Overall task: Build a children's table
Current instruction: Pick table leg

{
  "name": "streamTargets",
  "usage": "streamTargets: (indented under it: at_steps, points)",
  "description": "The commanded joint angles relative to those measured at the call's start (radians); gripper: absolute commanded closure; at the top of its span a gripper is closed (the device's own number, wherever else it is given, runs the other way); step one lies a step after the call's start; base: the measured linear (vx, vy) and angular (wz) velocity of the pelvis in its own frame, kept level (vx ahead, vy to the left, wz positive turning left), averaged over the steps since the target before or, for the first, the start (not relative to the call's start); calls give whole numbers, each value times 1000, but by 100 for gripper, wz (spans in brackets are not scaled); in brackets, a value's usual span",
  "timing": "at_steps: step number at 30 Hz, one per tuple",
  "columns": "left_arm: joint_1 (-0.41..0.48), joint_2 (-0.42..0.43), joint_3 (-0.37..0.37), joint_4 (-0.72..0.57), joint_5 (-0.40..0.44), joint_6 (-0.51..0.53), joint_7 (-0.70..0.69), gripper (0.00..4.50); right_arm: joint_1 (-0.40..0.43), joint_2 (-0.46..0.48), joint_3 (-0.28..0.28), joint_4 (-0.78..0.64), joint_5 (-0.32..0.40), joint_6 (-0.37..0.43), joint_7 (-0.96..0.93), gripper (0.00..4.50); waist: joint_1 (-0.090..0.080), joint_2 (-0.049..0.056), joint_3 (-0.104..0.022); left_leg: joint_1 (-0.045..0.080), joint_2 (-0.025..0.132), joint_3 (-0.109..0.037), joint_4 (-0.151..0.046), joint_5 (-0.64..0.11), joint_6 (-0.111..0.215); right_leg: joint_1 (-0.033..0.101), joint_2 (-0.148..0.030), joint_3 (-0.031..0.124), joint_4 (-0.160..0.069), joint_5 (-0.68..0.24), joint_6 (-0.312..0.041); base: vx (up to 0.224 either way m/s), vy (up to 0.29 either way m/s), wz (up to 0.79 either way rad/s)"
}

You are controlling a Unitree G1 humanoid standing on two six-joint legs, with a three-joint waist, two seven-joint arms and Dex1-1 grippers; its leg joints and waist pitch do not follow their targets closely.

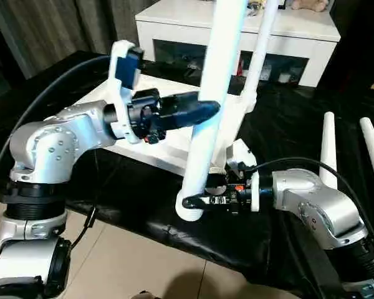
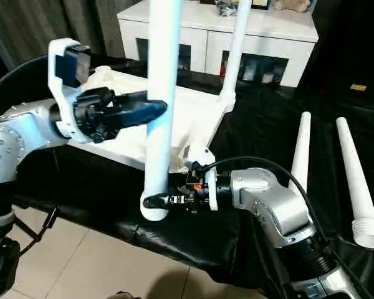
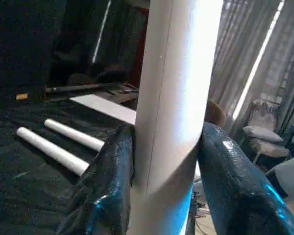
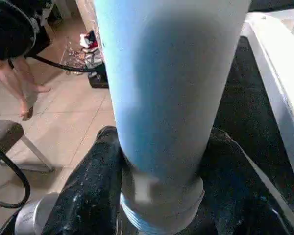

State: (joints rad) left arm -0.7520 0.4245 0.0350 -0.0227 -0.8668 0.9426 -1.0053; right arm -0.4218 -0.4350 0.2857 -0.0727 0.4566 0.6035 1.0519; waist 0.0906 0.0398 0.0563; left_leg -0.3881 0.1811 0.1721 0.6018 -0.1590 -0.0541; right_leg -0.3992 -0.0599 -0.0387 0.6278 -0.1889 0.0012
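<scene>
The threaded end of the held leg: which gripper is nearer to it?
Right. The right gripper clamps the leg just above its threaded end; the left gripper grips it higher, mid-shaft.

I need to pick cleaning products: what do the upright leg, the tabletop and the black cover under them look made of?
Leg: smooth white plastic tube, likely; slight sheen, moulded thread at its end.
Tabletop: the same matte white plastic, by its look.
Cover: thin black plastic sheet or film, probably; it wrinkles and glints.
</scene>
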Motion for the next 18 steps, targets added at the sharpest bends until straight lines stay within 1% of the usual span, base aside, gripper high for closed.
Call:
streamTargets:
  at_steps: [1, 2, 3, 5, 6, 7, 9, 10, 11, 12, 13, 15, 18]
  points:
    - [4, 5, -65, 3, 50, -5, 10, 203, -13, -1, -16, -16, -4, -6, -8, 260, 1, 3, -67, 24, 34, -16, -70, -289, -28, 40, -63, 38, -83, -275, -192, 0, 0, 0]
    - [4, 5, -65, 3, 50, -5, 10, 194, -13, -1, -16, -16, -4, -6, -8, 260, 1, 3, -66, 25, 35, -16, -70, -291, -27, 40, -63, 38, -83, -280, -189, 0, 0, 0]
    - [3, 3, -73, 4, 67, -20, 17, 182, -14, 0, -15, -16, -5, -7, -10, 260, 2, 3, -67, 23, 35, -17, -71, -287, -27, 41, -64, 39, -84, -280, -188, 0, 0, 0]
    - [1, -9, -73, 10, 85, -38, 33, 165, -16, 1, -13, -14, -8, -9, -13, 261, 2, 3, -68, 21, 34, -16, -69, -279, -29, 44, -65, 39, -83, -265, -190, 0, 0, 0]
    - [-6, -22, -58, 30, 82, -33, 57, 198, -17, 4, -14, -11, -10, -11, -17, 261, 1, 3, -69, 20, 34, -16, -68, -271, -28, 44, -64, 38, -81, -250, -195, 0, 0, 0]
    - [-7, -23, -56, 34, 82, -32, 61, 216, -18, 4, -14, -11, -11, -11, -17, 261, 1, 2, -68, 20, 32, -15, -67, -270, -26, 44, -63, 38, -82, -246, -197, 0, 0, 0]
    - [-17, -25, -38, 55, 71, -20, 71, 207, -19, 8, -17, -7, -13, -14, -23, 261, 1, 2, -69, 20, 31, -15, -67, -270, -26, 45, -64, 37, -82, -249, -201, 0, 0, 0]
    - [-19, -25, -33, 55, 67, -17, 72, 226, -20, 8, -17, -6, -13, -14, -24, 261, 1, 2, -69, 20, 31, -16, -67, -274, -23, 46, -62, 36, -82, -248, -199, 0, 0, 0]
    - [-20, -25, -31, 55, 65, -16, 73, 226, -20, 8, -18, -6, -14, -14, -24, 261, 0, 2, -69, 18, 31, -17, -68, -266, -25, 46, -64, 36, -80, -246, -201, 0, 0, 0]
    - [-23, -29, -20, 57, 57, -11, 81, 245, -21, 8, -18, -5, -14, -14, -25, 261, 1, 1, -70, 20, 31, -15, -66, -266, -24, 44, -63, 36, -81, -243, -202, 0, 0, 0]
    - [-26, -34, -10, 59, 48, -7, 87, 240, -21, 8, -18, -5, -15, -15, -25, 261, 1, 2, -70, 21, 32, -16, -66, -265, -23, 44, -64, 37, -80, -241, -205, 0, 0, 0]
    - [-31, -47, 10, 66, 37, -9, 104, 255, -22, 7, -18, -1, -20, -23, -28, 261, 1, 2, -69, 20, 33, -16, -67, -269, -19, 45, -64, 37, -81, -240, -206, 0, 0, 0]
    - [-38, -65, 34, 77, 30, -18, 136, 262, -25, 11, -17, 13, -50, -60, -47, 261, 2, 1, -69, 21, 33, -15, -66, -273, -22, 43, -64, 36, -82, -247, -206, 0, 0, 0]
